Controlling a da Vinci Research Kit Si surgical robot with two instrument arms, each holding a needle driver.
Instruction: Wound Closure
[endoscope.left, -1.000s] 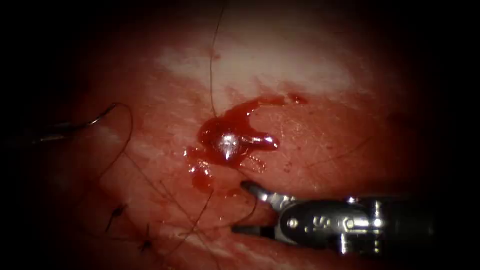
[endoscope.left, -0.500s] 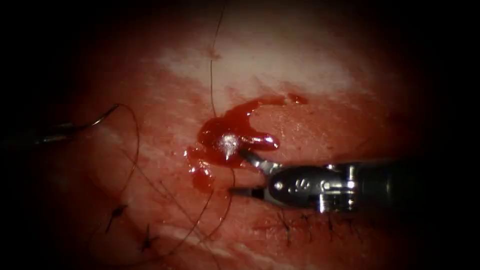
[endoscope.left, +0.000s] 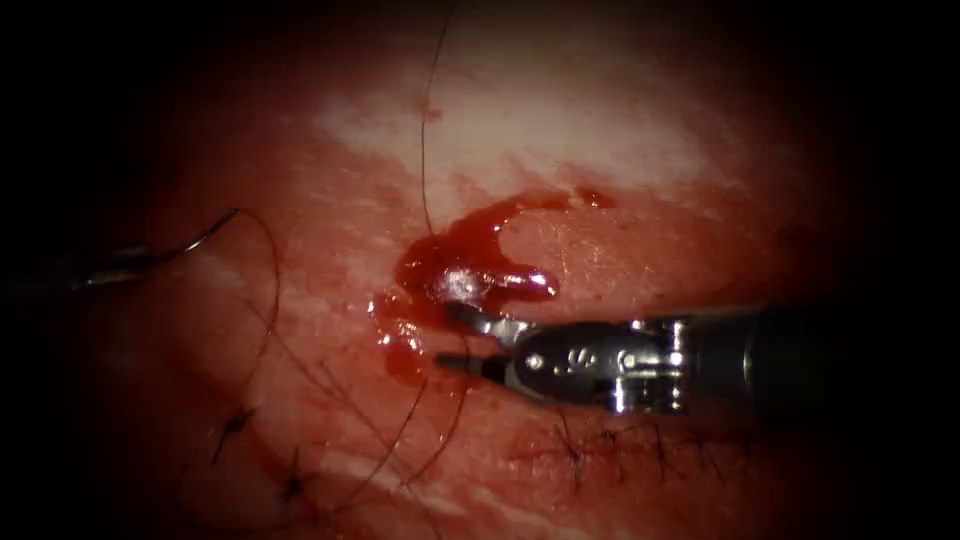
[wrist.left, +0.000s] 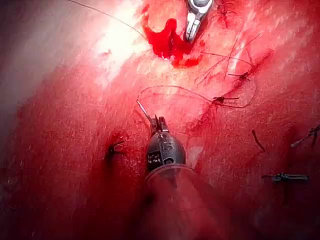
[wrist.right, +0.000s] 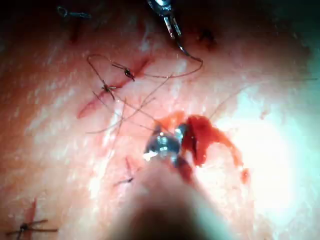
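My right tool (endoscope.left: 452, 336) comes in from the right, its jaws still a little apart at the lower edge of the red fluid (endoscope.left: 455, 255) on the tissue (endoscope.left: 560, 140). The upper jaw touches the pool. Thread (endoscope.left: 455, 420) runs down past the jaw tips; I cannot tell if it lies between them. The tool's tips also appear in its own wrist view (wrist.right: 167, 142) and in the left wrist view (wrist.left: 192, 31). Far left, my left tool (endoscope.left: 105, 268) is shut on the curved needle (endoscope.left: 205, 232), which hangs clear of the tissue, thread trailing from its free end. The grip shows from close up (wrist.left: 159, 121).
Finished stitches (endoscope.left: 600, 445) run in a row below the right tool's shaft. Two knots with cut ends (endoscope.left: 235, 425) sit at the lower left. Loose thread loops (endoscope.left: 270, 300) cross the tissue between the tools, and one strand (endoscope.left: 425, 150) runs up from the red fluid.
The right tool has moved up and to the left, from below the red fluid to its lower edge, and its jaws have narrowed. The left tool and needle have stayed put.
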